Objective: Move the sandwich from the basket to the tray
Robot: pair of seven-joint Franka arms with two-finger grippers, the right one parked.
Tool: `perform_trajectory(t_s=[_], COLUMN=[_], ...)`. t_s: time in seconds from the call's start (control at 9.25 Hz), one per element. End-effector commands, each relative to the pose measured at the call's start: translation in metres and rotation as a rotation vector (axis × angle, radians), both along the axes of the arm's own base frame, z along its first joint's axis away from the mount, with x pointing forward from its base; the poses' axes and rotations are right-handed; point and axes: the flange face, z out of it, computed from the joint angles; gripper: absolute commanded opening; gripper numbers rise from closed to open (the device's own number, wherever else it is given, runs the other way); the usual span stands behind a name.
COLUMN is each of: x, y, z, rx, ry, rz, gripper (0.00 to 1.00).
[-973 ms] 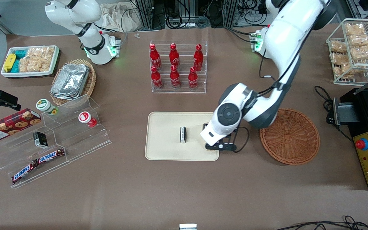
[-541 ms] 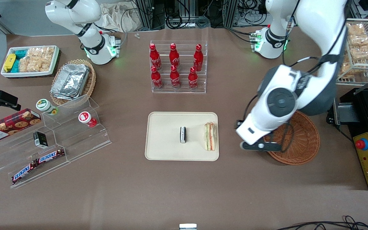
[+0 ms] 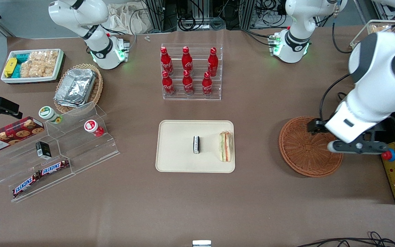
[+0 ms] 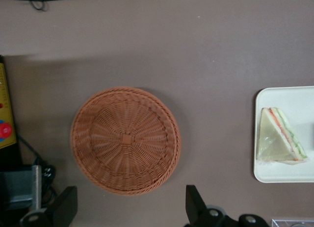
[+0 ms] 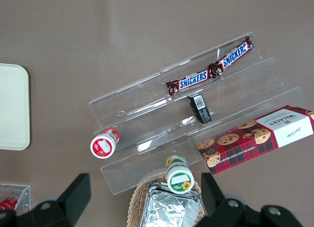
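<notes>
Sandwich (image 3: 225, 146): triangular wedge, pale bread, layered orange, red and green edge; lies on the tray (image 3: 177, 161) near its rim toward the working arm's end.
Tray: flat, cream-beige, rounded corners, low rim.
Basket (image 3: 303, 151): round, shallow, reddish-brown woven wicker; nothing in it.
Gripper (image 4: 130, 207): above the basket's edge, black fingers (image 4: 194, 205) spread wide, holding nothing.

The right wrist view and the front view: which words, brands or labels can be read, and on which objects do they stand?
"SNICKERS": on each of the two candy bars on the clear stand.
"Walkers": on the red tartan cookie box, small but legible.
The red bottles carry white script, too small to read.
The small block on the tray is unreadable.
The gripper shows no text.
</notes>
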Motion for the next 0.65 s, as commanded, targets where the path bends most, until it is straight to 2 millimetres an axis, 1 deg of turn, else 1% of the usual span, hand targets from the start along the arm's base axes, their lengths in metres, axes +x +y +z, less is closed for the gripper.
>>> perform_trajectory(t_s=[0.0,0.11,0.32,0.43,0.54], x=[-0.014,-0.015,-0.024,-0.028,-0.031], y=[0.012,0.034,0.047,0.055,0.069], z=[0.011,0.017,0.033,0.041,0.050], rx=[0.015,0.018,0.031,0.041,0.039], ry=[0.023,0.035,0.048,0.036,0.022], rz=[0.018,0.044,-0.011,-0.001,0.023], gripper=[1.00,1.00,1.00,1.00,1.00])
